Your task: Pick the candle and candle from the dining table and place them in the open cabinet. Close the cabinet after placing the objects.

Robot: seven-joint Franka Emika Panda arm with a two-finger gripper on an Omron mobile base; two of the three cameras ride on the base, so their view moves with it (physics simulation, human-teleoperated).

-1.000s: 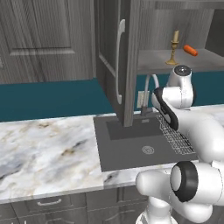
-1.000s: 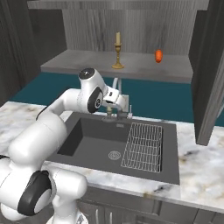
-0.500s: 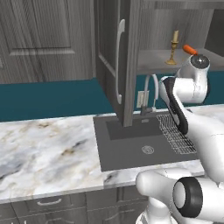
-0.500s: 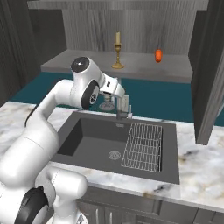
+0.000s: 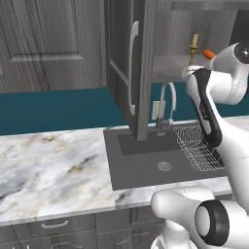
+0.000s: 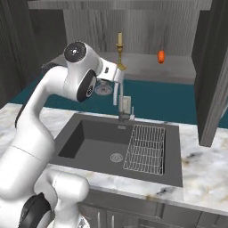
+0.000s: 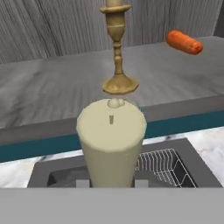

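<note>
Holding a cream candle [image 7: 111,140] upright, the gripper [image 7: 109,183] is closed on its lower part, with the candle's flat top and small wick facing the camera in the hand view. The landmark here is the cabinet shelf [image 7: 52,92], a grey board inside the open cabinet [image 5: 141,68] above the sink [image 6: 111,147]. The held candle hangs just in front of that shelf's front edge, over the sink basin. On the shelf stands the brass candle [image 7: 117,52], upright on its stemmed gold holder, near the front edge and straight behind the held one. Farther right on the same shelf lies a small orange-red carrot [image 7: 184,42], well apart from the brass holder. Below the shelf, a faucet [image 6: 121,100] rises at the back of the sink, and a wire rack [image 6: 144,148] sits in the basin's right half. Marble counter [image 5: 48,165] runs to the sink's left.
</note>
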